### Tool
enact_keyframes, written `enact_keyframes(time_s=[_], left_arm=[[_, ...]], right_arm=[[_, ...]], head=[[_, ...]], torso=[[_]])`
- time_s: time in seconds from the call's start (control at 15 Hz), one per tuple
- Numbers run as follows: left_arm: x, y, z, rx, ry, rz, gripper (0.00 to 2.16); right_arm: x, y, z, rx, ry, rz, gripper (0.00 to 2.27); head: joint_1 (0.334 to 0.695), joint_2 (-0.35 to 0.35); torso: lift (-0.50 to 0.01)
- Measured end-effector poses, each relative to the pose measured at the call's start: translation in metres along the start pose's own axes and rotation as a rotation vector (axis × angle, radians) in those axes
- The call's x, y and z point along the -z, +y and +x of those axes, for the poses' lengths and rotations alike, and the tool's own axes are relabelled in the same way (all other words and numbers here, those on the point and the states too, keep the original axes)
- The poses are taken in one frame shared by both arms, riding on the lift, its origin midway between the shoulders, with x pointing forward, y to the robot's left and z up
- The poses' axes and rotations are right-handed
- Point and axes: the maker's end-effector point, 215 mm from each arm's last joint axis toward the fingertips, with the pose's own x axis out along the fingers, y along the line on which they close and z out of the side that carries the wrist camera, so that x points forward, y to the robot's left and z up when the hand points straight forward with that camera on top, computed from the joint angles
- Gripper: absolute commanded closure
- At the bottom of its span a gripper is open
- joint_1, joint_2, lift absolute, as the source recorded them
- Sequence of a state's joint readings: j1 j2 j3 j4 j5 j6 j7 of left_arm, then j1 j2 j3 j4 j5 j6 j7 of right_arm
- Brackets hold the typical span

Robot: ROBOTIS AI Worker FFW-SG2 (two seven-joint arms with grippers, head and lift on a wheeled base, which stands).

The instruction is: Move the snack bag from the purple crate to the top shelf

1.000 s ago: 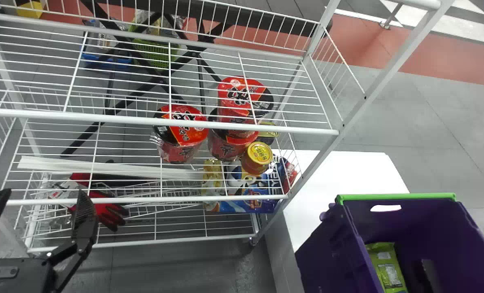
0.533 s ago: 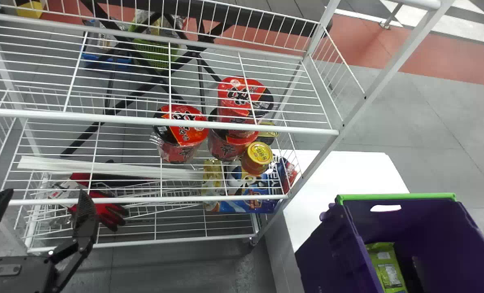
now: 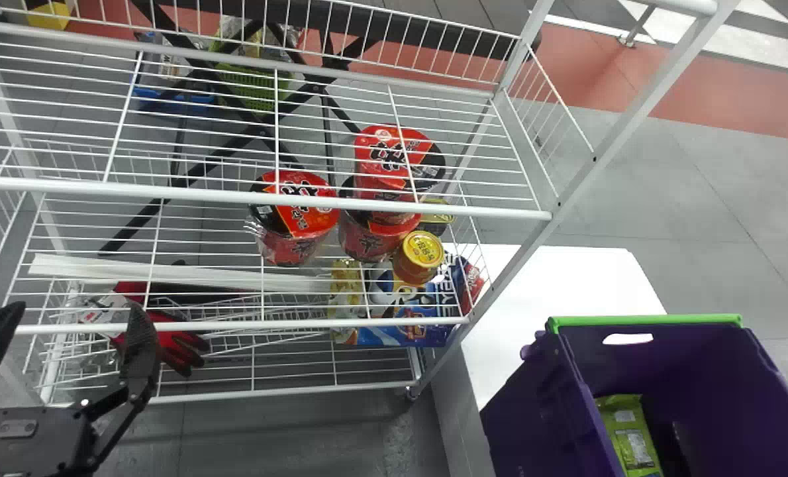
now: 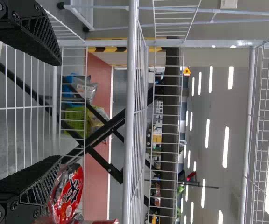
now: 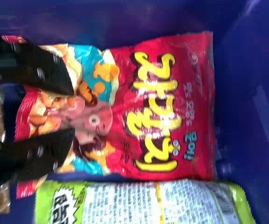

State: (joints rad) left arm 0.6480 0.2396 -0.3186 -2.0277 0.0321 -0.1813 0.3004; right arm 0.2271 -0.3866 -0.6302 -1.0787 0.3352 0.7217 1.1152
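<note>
In the head view my left gripper (image 3: pixel 69 338) stands open and empty before the shelf's left part; the left wrist view has the gripper (image 4: pixel 55 112) with its fingers wide apart. The purple crate (image 3: pixel 526 424) is at the lower right, a green bag (image 3: pixel 632 444) inside. In the right wrist view my right gripper (image 5: pixel 69 114) is inside the crate, open over one end of a red snack bag (image 5: pixel 172 112). Its two fingers lie across the bag's pictured part, with bag surface between them. Whether they touch it, I cannot tell.
A white wire shelf (image 3: pixel 235 199) holds red noodle cups (image 3: pixel 295 218), a yellow-lidded can (image 3: pixel 420 255) and snack packs lower down. A white table (image 3: pixel 566 285) adjoins the shelf behind the crate. The green-and-white bag (image 5: pixel 144 203) lies beside the red one.
The left gripper has shifted slightly to the right in the head view, still open. Inside the crate, the dark part beside the green bag is still partly in sight.
</note>
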Motion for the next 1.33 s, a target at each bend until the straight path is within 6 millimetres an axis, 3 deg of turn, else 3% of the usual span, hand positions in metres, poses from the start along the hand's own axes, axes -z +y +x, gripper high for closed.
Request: enact_keyframes(time_s=[0.07,0.53,1.0,1.33], left_arm=[[0.000,0.000,0.001,0.001,0.001,0.000,0.10],[0.006,0.002,0.005,-0.003,0.012,0.003,0.10],[0.014,-0.005,0.014,0.009,0.023,-0.004,0.10],[0.016,-0.007,0.018,0.013,0.026,-0.003,0.10]], right_arm=[[-0.002,-0.001,-0.001,0.002,-0.004,-0.005,1.45],[-0.012,-0.004,-0.005,0.005,-0.037,-0.038,1.45],[-0.004,-0.024,-0.035,0.048,-0.065,-0.059,1.45],[-0.001,-0.024,-0.039,0.057,-0.080,-0.076,1.45]], head=[[0.695,-0.350],[0.695,-0.350],[0.695,-0.350],[0.695,-0.350]], torso=[[-0.452],[-0.452],[-0.424],[-0.404]])
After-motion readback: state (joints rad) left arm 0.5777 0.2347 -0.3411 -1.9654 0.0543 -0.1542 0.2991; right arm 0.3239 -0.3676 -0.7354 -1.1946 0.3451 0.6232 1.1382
